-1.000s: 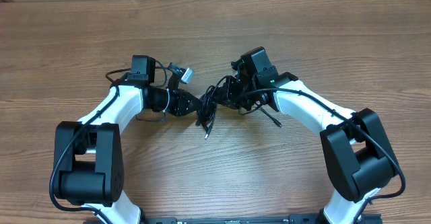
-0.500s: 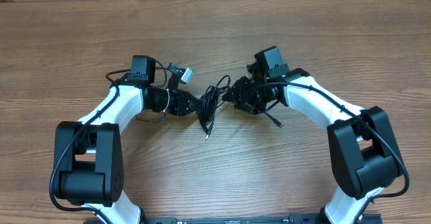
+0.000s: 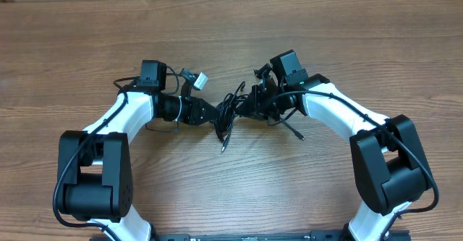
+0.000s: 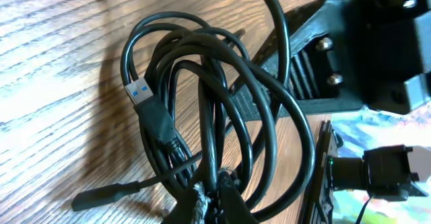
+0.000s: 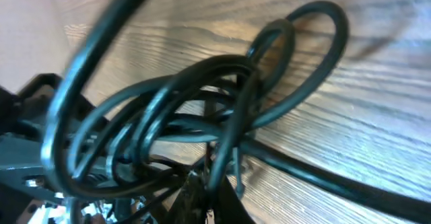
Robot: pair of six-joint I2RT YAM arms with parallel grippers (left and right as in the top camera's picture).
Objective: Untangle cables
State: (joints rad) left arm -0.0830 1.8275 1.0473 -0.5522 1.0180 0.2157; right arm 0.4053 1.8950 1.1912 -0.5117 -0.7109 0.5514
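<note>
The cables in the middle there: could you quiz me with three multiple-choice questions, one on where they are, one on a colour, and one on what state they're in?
1. Where are the cables?
A. Between the left hand and the right hand
B. Far off behind both arms
C. Draped over one arm's elbow

2. What colour is the inside of the USB plug?
A. Red
B. Blue
C. Yellow

3. What state are the cables in?
A. Laid out straight, side by side
B. Looped through one another in a bunch
C. Cut into short pieces

Answers:
1 A: the overhead view shows the bunch right where the two hands meet.
2 B: the left wrist view shows a blue tongue in the plug's metal end.
3 B: both wrist views show black loops crossing each other.
</note>
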